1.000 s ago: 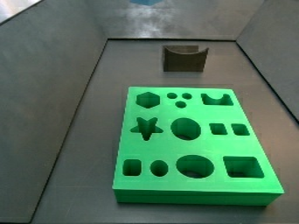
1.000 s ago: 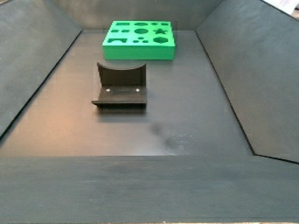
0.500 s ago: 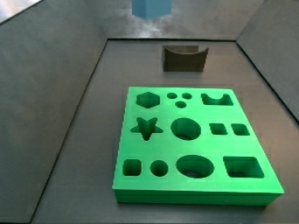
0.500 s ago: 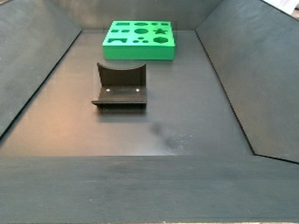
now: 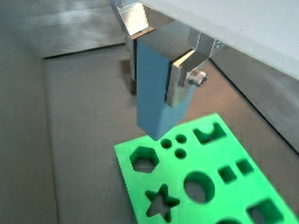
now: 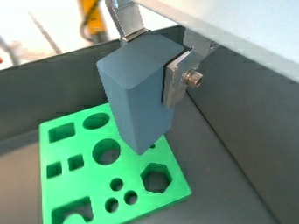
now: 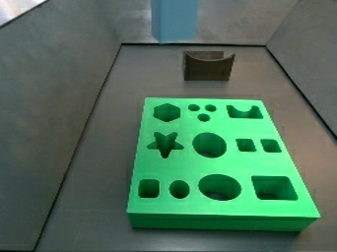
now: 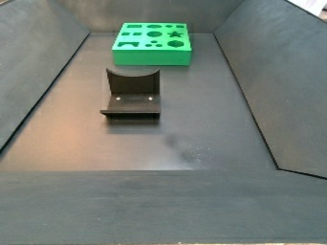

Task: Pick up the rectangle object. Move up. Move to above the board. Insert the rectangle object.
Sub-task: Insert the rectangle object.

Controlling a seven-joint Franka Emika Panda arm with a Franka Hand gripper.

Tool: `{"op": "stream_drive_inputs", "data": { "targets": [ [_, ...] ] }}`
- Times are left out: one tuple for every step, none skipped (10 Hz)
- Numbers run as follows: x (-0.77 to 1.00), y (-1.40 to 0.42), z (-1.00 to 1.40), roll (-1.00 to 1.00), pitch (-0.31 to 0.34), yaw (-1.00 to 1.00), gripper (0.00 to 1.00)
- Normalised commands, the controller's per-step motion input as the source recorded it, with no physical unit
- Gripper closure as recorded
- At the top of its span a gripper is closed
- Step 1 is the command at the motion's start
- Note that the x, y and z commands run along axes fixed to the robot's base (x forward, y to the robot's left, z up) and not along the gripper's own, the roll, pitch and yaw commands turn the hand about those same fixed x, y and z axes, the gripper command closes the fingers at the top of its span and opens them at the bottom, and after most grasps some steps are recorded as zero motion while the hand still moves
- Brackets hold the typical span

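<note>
Your tool [image 5: 158,52] is pinching the rectangle object [image 5: 155,86] between its silver fingers [image 5: 184,73], hanging upright above the board [image 5: 205,175]. The fixture [image 8: 132,94] sits apart on the surface [image 8: 192,134].

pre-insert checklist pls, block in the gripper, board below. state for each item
1. Grip: the gripper is shut on the blue block, a silver finger flat on its side: ok.
2. Block attitude: it hangs roughly upright in both wrist views: ok.
3. Height: the block's lower end sits well above the green board; in a side view only its lower end shows at the top edge: ok.
4. Over the target hole: the block hangs near the board's far edge, not over a square hole: not ok.
5. Holes free of other pieces: ok.
6. Fixture stands apart from the board: ok.
</note>
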Motion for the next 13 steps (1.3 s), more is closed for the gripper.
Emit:
{"op": "stream_drive_inputs", "data": {
  "targets": [
    [0.0,-0.18,-0.36,-0.02,-0.111,-0.93,1.0],
    [0.0,-0.26,-0.38,0.0,-0.086,-0.9,1.0],
    [0.26,-0.05,0.0,0.0,0.05,0.0,1.0],
    [0.0,0.0,-0.03,0.0,0.0,0.0,1.0],
    [0.0,-0.37,-0.17,0.07,0.0,0.0,1.0],
    [0.03,-0.47,-0.22,0.04,0.0,-0.02,1.0],
    [0.13,-0.48,-0.2,0.01,-0.001,0.0,1.0],
    [0.18,-0.5,-0.16,0.02,-0.003,-0.02,1.0],
    [0.27,-0.5,-0.13,0.0,0.0,-0.05,1.0],
    [0.31,-0.49,-0.11,0.0,-0.024,-0.1,1.0],
    [0.38,-0.47,-0.1,0.0,-0.033,-0.17,1.0],
    [0.39,-0.41,-0.11,0.0,-0.076,-0.25,1.0],
    [0.0,0.0,0.0,0.02,0.0,0.0,1.0]
  ]
}}
